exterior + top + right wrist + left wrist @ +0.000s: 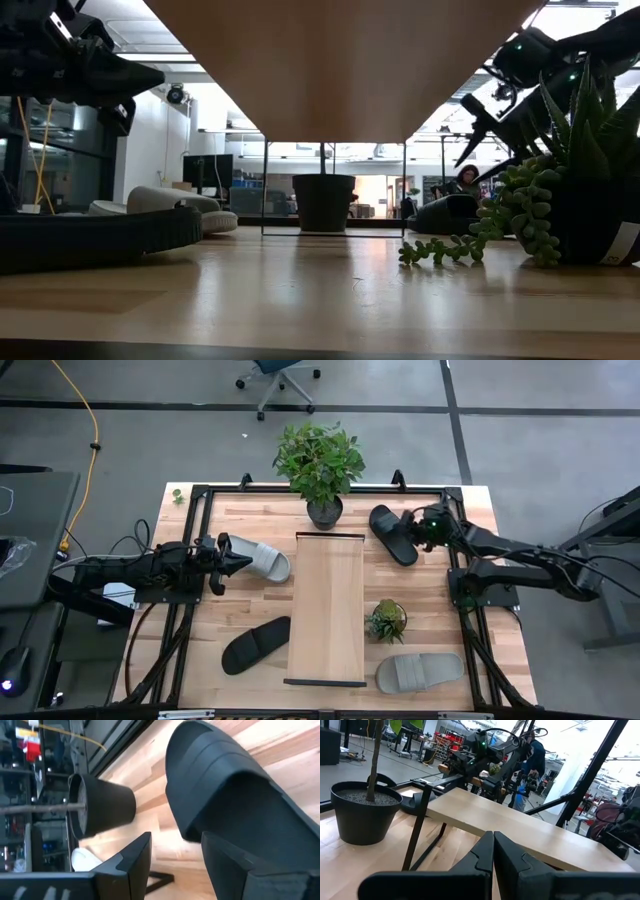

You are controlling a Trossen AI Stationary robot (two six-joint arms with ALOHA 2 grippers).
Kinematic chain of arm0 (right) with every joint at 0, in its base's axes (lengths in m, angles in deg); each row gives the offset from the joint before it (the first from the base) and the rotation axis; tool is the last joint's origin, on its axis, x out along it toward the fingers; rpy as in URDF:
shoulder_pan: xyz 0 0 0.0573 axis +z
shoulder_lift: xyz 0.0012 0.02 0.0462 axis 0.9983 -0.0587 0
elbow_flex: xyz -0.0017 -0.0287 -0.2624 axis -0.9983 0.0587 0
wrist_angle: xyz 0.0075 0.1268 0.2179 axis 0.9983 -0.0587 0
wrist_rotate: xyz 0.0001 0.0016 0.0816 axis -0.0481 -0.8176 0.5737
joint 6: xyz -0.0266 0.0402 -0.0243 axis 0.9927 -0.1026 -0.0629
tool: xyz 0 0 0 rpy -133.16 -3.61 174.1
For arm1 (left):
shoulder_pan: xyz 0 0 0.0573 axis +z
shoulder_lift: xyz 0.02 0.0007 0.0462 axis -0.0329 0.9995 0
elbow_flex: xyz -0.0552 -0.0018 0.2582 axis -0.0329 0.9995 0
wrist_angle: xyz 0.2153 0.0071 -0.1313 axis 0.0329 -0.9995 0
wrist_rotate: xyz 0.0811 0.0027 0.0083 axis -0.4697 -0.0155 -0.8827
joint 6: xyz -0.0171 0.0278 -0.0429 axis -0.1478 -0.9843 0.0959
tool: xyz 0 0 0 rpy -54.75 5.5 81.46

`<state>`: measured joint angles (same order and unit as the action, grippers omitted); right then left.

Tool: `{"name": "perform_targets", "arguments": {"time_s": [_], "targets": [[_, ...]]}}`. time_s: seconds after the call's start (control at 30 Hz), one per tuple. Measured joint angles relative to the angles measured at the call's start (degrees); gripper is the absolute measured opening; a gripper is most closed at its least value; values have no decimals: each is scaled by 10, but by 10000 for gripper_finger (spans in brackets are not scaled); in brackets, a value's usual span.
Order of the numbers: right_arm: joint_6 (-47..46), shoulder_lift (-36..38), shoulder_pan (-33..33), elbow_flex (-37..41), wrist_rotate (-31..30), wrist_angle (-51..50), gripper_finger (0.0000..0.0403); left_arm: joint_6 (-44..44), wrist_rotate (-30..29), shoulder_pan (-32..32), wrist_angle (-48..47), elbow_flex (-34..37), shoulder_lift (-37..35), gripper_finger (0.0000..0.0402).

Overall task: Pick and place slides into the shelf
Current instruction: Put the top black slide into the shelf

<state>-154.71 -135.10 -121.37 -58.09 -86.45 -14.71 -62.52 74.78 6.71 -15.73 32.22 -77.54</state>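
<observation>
Right gripper [175, 865] was seen open over black slide [392, 534]; a shallow bite risked slippage; left gripper [493, 851] was closed, empty.

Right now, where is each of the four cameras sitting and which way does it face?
High view: above the table, straight down on shelf and both arms.
Low view: at tabletop height, under the shelf; arms enter from above.
Left wrist view: over the left gripper, shut, toward the shelf.
Right wrist view: past the right gripper, open, at a black slide.
The large plant pot shows in all four views.
</observation>
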Motion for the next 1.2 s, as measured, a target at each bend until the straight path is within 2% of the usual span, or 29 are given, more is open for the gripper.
{"name": "perform_targets", "arguments": {"time_s": [0.73, 0.97, 1.2], "targets": [[-82, -208, 0, 0, -24, 171, 165, 0, 0, 0, 0, 0, 0, 1], [-86, -232, 0, 0, -56, 222, 165, 0, 0, 0, 0, 0, 0, 1], [-86, -247, -1, 0, -67, 227, 165, 0, 0, 0, 0, 0, 0, 1]]}}
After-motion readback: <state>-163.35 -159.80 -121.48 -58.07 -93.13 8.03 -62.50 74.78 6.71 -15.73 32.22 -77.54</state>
